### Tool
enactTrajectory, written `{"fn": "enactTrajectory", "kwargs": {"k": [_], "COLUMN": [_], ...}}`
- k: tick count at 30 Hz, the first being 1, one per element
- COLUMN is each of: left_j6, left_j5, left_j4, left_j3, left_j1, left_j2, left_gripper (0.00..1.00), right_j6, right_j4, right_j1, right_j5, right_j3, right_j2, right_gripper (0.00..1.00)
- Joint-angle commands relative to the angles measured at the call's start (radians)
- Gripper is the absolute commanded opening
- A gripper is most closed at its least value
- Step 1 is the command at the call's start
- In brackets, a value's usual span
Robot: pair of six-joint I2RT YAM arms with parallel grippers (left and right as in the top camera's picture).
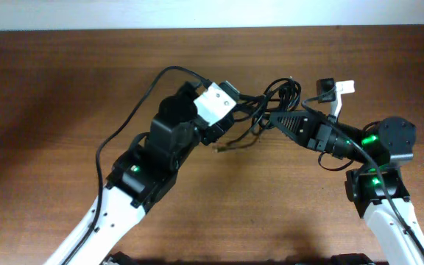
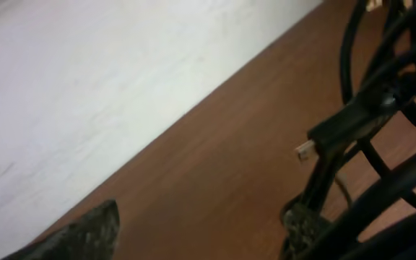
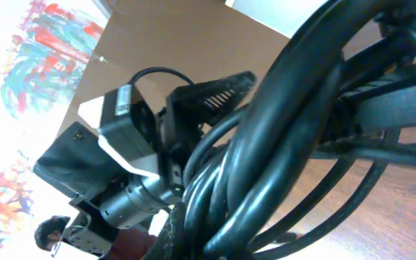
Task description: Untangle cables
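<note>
**Obscured.** Right end effector: its fingertips are hidden. The right wrist view is filled by blurred black loops pressed close to the lens, and from overhead its dark tip is buried in the bundle. The two cords cannot be told apart where they overlap.

**End effectors.** Left end effector: fingers stand wide apart with bare table between them, and one finger is just beside the cords. Right end effector: closed, clamped on the cables.

**Cables.** Thin black cords, tangled in several overlapping loops, hang between the two arms over the far middle of the table. One small metal-tipped plug juts out sideways. Yellowish-tipped ends hang in the air from the bundle.
</note>
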Motion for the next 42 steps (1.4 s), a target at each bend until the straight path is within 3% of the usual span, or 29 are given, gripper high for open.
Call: {"fn": "enactTrajectory", "kwargs": {"k": [1,17,21,25,29,33,40,42], "left_j6": [-0.039,-0.068,-0.069,-0.068,-0.068,-0.068,-0.068,-0.068], "left_j5": [-0.057,-0.057,-0.051,0.078,0.262,0.276,0.523,0.528], "left_j4": [0.001,-0.047,-0.037,-0.04,-0.036,-0.029,-0.034,-0.061], "left_j3": [0.003,0.003,0.003,0.003,0.003,0.003,0.003,0.003], "left_j1": [0.012,0.012,0.012,0.012,0.012,0.012,0.012,0.012], "left_j2": [-0.1,-0.235,-0.218,-0.206,-0.194,-0.171,-0.123,-0.102], "left_gripper": [0.8,0.78,0.78,0.78,0.78,0.82,0.82,0.89], "right_j6": [-0.034,-0.059,-0.063,-0.006,-0.002,-0.007,-0.006,-0.006], "right_j4": [0.013,0.021,0.188,0.46,0.481,0.483,0.576,0.579], "right_j1": [-0.006,-0.006,-0.006,-0.006,-0.006,-0.006,-0.006,-0.006], "right_j5": [-0.039,-0.045,-0.143,-0.233,-0.273,-0.344,-0.389,-0.396], "right_j3": [0.011,0.011,0.011,0.012,0.012,0.012,0.012,0.012], "right_j2": [0.002,0.062,0.062,0.062,0.062,0.062,0.062,0.062], "right_gripper": [0.04,0.04,0.04,0.04,0.04,0.04,0.04,0.04]}}
